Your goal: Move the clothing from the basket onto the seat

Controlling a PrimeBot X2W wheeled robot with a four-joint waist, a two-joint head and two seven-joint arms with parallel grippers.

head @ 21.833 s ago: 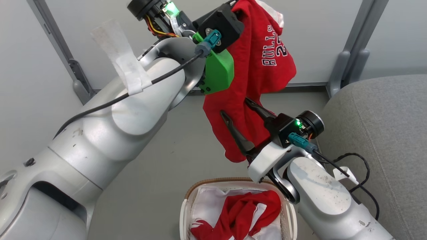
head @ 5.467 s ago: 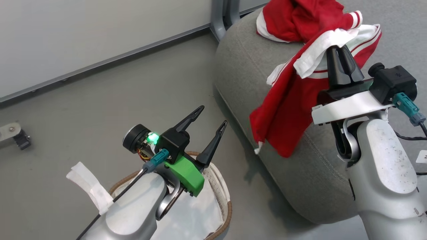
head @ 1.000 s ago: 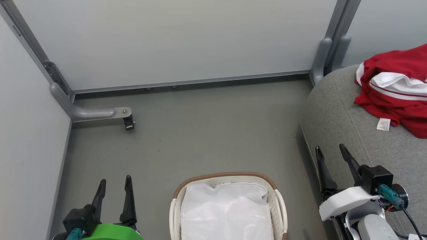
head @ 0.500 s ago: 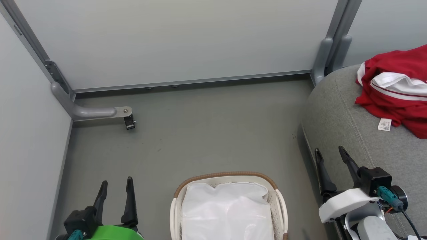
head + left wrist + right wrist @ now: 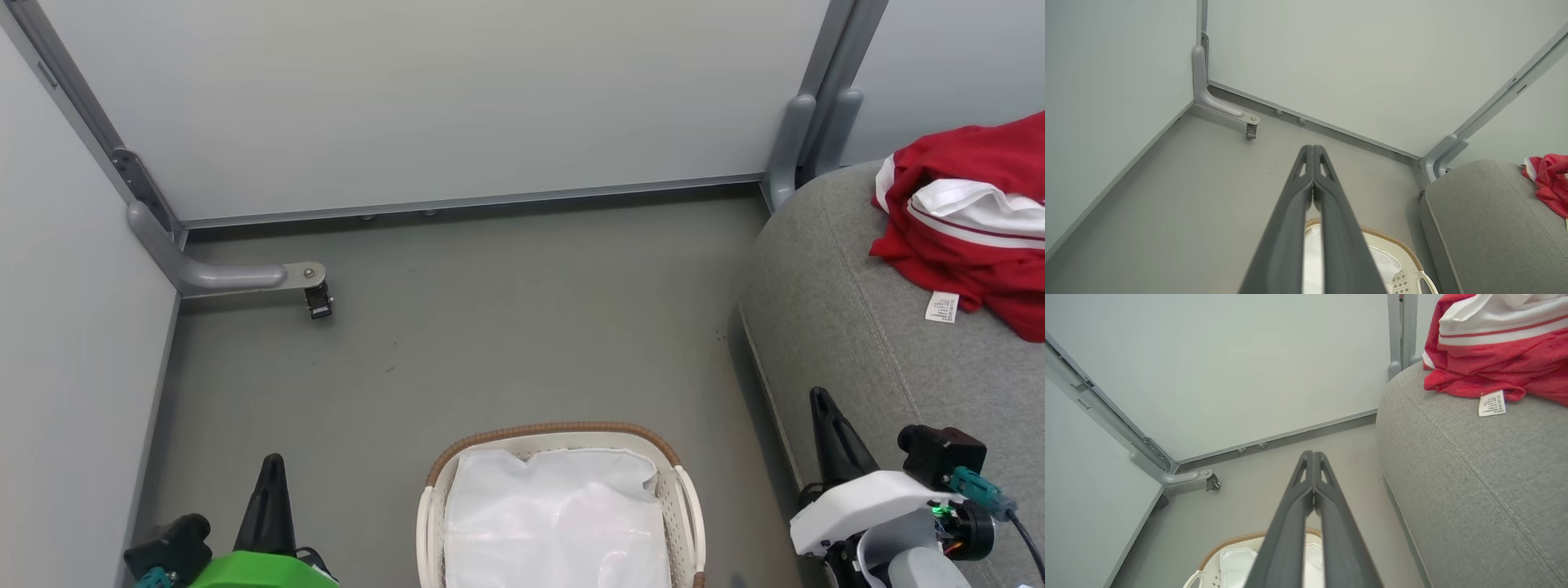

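Left tool (image 5: 273, 474), head view: at 7 o'clock, both fingers pressed into one dark spike, clenched on nothing. Right tool (image 5: 821, 408) at 4 o'clock, likewise clenched and carrying nothing, in front of the front edge of the seat (image 5: 841, 327). Basket (image 5: 555, 430) on the floor (image 5: 506, 327) at 6 o'clock, between the two tools, touching neither; inside it a white liner (image 5: 555, 523). Seat fills the 3 o'clock side. Clothing (image 5: 963, 237) lies heaped on top of it at 2 o'clock: red cloth with a white panel and a red stripe, a small white label (image 5: 942, 306) hanging at its lower edge. Grey bracket (image 5: 237, 278) at 10 o'clock, where wall (image 5: 449, 98) meets floor.

Left wrist view: left tool (image 5: 1312, 149) with fingertips touching, a thin slit lower down, nothing between. Basket rim (image 5: 1392, 241) at 5 o'clock below the fingers. Seat (image 5: 1486, 224) at 4 o'clock, a bit of the red clothing (image 5: 1549, 179) at 3 o'clock on it.

Right wrist view: right tool (image 5: 1312, 454) with tips together, empty. Basket (image 5: 1237, 539) at 7 o'clock. Seat (image 5: 1474, 477) from 2 to 5 o'clock; clothing (image 5: 1494, 363) at 1 o'clock on its top, label (image 5: 1492, 403) resting on the grey fabric.
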